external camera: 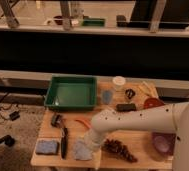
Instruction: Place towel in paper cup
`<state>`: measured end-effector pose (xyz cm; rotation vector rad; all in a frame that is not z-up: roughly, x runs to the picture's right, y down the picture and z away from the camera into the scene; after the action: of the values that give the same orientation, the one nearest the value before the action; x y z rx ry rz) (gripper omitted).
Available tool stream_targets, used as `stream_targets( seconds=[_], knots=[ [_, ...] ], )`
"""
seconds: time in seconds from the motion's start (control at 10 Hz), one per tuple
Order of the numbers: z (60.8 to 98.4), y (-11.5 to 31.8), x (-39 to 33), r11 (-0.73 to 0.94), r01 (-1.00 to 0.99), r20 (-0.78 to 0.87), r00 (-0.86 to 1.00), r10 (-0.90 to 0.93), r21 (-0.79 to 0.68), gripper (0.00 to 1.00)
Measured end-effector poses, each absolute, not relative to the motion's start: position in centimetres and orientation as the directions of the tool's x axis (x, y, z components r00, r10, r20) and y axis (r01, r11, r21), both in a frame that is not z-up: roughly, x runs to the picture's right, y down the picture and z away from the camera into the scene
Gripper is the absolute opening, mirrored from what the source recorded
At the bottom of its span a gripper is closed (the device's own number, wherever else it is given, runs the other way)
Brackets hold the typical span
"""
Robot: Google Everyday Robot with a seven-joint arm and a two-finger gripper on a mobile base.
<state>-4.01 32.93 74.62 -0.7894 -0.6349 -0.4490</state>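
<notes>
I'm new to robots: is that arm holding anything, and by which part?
Nothing, it seems. The open gripper sits at the right edge of the towel, which lies flat on the table.

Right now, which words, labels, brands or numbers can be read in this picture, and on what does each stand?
None can be read.
The paper cup, the green tray and the towel show no legible print.
The hand, low over the towel, bears no legible mark either.
</notes>
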Motion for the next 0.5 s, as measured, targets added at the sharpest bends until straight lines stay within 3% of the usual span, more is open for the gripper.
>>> stream_targets(
  seconds=[0.5],
  knots=[
    [75.16,33.44,-3.61,0.619,0.582,0.672,0.731,-0.116,-0.527,1.0]
  ],
)
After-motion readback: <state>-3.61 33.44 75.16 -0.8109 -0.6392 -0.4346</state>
